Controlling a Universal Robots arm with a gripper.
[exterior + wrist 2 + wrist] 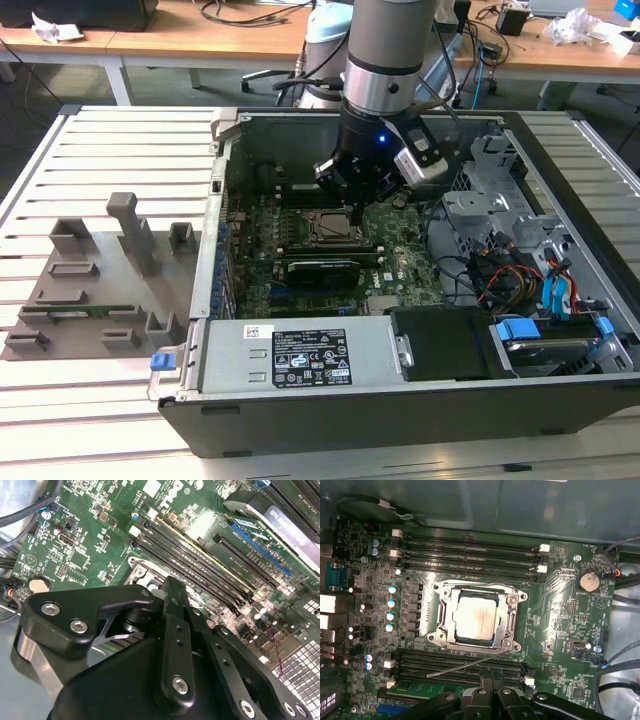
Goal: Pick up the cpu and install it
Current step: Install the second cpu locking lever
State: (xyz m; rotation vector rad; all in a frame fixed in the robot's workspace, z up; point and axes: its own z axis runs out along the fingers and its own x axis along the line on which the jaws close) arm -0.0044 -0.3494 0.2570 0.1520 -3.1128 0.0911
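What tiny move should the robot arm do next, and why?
Probably lift straight up a little. The cpu already lies flat inside the socket frame, and the gripper hangs over the memory slots beside it, not touching the chip.

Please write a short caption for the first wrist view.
The cpu sits in the metal-framed socket on the green motherboard.

even, bright room light in the exterior view; the case (560,400) interior sits in shadow. glare washes the board (100,535) in the second wrist view, and the cpu (476,616) shines.
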